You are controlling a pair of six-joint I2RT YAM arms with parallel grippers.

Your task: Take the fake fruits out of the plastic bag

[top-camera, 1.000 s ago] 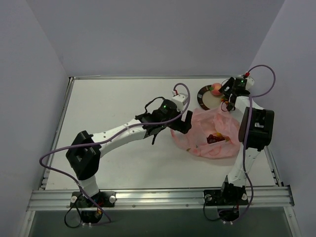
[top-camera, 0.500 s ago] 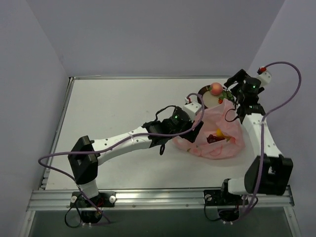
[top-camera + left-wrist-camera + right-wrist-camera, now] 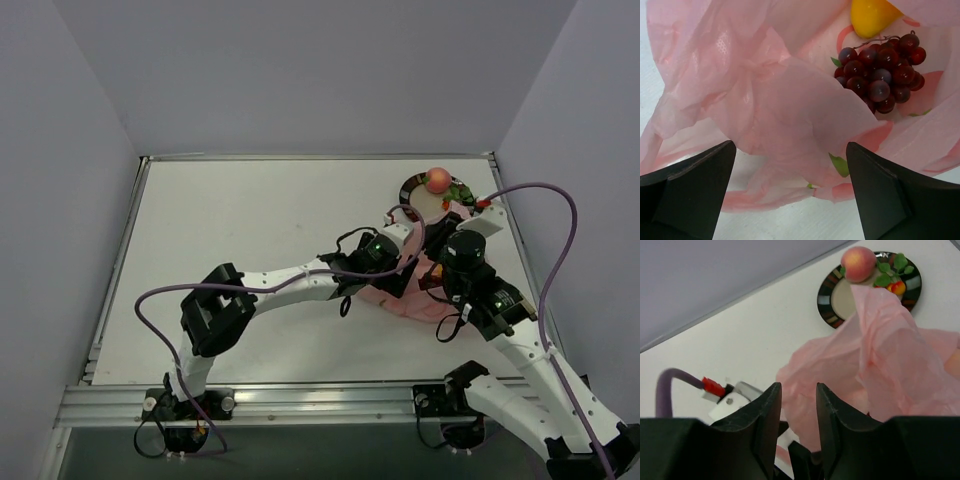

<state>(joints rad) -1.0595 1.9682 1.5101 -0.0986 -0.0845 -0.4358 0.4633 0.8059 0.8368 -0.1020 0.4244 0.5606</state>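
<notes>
Straddling plastic bag [image 3: 765,100] rim: left gripper [image 3: 790,147], jaws spread, released.
Near bag: right gripper [image 3: 798,387], jaws almost closed; grasp unclear.
Inside bag: grape cluster [image 3: 885,70], uncovered.
Bag print: red-green marks, illegible.

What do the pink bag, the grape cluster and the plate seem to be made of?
The bag: thin plastic film, translucent and crinkled, with soft folds. The grape cluster: probably moulded plastic, with a glossy highlight on each dark red ball. The plate: perhaps glazed ceramic, judging by its shiny dark patterned rim, but this is uncertain.
</notes>
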